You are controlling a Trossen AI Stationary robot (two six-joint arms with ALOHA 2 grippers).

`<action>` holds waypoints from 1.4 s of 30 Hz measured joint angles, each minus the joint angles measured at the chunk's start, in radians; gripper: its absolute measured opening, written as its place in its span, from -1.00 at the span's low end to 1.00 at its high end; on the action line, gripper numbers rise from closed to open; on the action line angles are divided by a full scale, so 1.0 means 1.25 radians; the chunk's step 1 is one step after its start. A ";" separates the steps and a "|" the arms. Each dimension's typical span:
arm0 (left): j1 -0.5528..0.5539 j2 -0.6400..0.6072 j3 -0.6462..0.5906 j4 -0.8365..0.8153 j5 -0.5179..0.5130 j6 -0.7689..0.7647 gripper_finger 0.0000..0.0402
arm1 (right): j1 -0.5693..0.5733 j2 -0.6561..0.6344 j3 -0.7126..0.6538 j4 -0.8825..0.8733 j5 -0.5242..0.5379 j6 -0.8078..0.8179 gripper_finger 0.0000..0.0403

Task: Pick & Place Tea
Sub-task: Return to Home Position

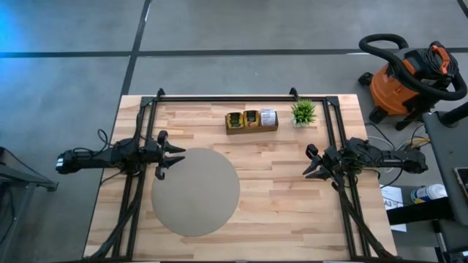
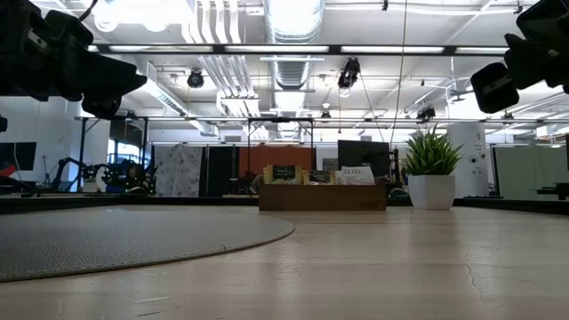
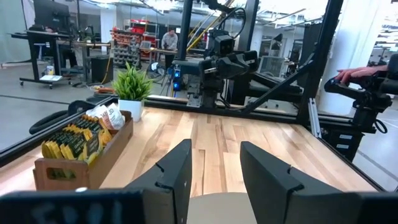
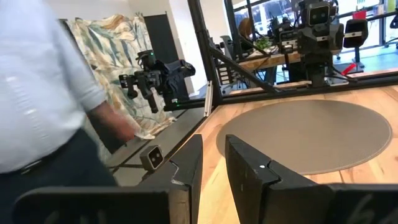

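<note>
Dark fingers [image 3: 177, 171] are being held spread by the left gripper [image 1: 175, 159] and right gripper [image 1: 313, 162], slightly apart. Yellow and white paper tea sachets [image 3: 71, 140] are being held inside the brown three-compartment wooden tray [image 3: 112, 142]; labels cannot be read.

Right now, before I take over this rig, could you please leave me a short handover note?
Left tool: open, empty, over the left edge of the mat.
Right tool: open, empty, right of the mat.
Tea sachets: all those in view stand in the wooden tray near the far edge of the table, beside the plant.
Done: no sachet lies on the mat or bare table.
To do: nothing visible to pick.
</note>
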 joint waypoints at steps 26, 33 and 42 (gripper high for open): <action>0.000 0.000 0.000 -0.001 0.000 0.000 -0.35 | 0.123 0.000 0.001 -0.012 0.134 -0.428 -0.66; 0.000 0.000 0.000 -0.001 0.000 0.000 -0.35 | 0.163 0.000 0.001 -0.028 0.487 -0.477 -0.66; 0.000 0.000 0.000 -0.001 0.000 0.000 -0.35 | 0.104 0.000 0.001 -0.030 0.321 -0.407 -0.66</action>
